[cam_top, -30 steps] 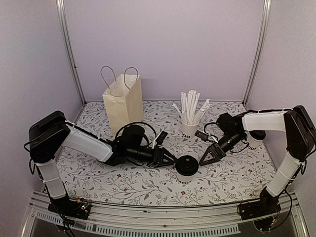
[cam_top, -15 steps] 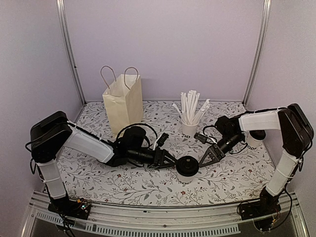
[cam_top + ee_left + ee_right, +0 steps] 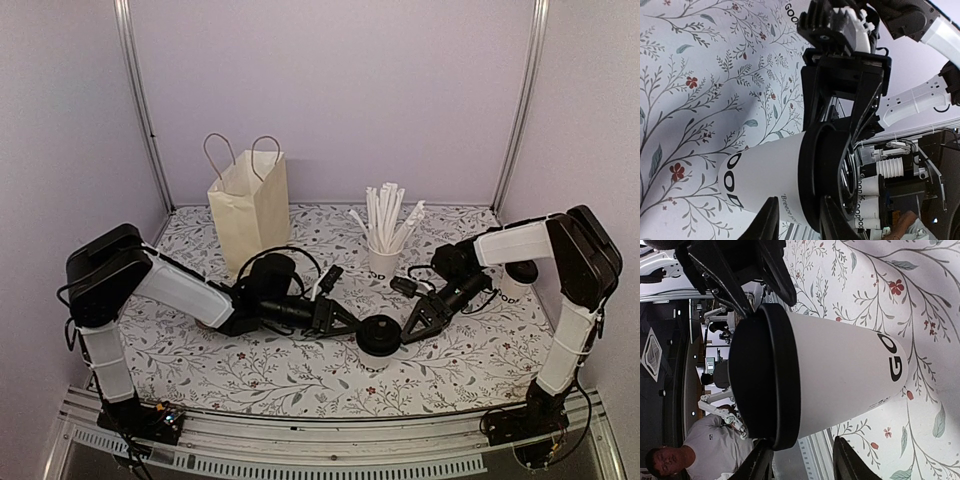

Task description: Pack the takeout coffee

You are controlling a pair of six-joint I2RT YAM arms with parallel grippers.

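1. The takeout coffee stood upright on the table, forward and to the right of the paper bag, well apart from it. The black lid was seated.
2. The left end effector came in low from the bag side with its fingers apart. In the left wrist view the cup sat in line with the gap, at the fingertips. It was not clamped, and I couldn't tell whether it was touching.
3. The right end effector was on the far side of the cup from the bag. It was also spread and not gripping, and its wrist view showed the cup centred ahead of the opening.
4. The straw cup sat right of the bag and behind the coffee, clear of both arms.
5. Handling, my read: the thin paper wall would dent under a hard squeeze. I couldn't see the fill level, so I assumed liquid, which would make it heavy, sloshy and needing to stay upright.
6. The lid looked like a press fit. I would not lift by it, since it could pop off.
7. Best hold, my read: on the wall high up, just under the lid rim. The rolled rim stiffens the cup there, and the taper plus the lid lip would stop it sliding down through the fingers.
8. The coated paper was probably a bit slick, so use moderate force, not minimal.
9. The bag mouth looked narrow against the cup's width, so a grip from the side could foul the bag wall on the way in.
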